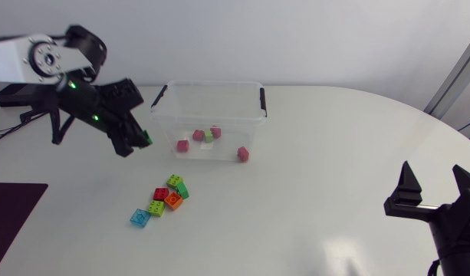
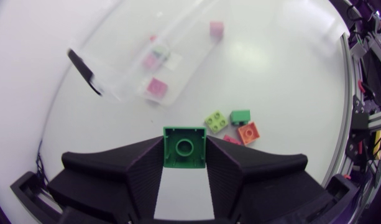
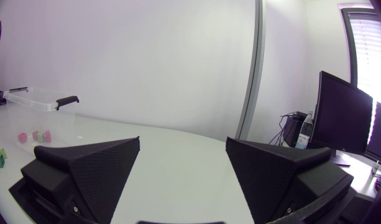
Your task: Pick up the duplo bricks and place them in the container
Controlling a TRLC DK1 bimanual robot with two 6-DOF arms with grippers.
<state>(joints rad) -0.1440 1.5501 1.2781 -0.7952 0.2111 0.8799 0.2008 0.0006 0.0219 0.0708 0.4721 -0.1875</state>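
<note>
Left end effector (image 1: 139,141) pinches a green duplo brick (image 2: 184,147) at 9 o'clock of the container (image 1: 212,86); right end effector (image 1: 434,182) wide open, empty.

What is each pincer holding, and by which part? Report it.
Left pincer: shut on a green duplo brick, gripped by its two opposite side walls. Right pincer: open, holding nothing.
</note>
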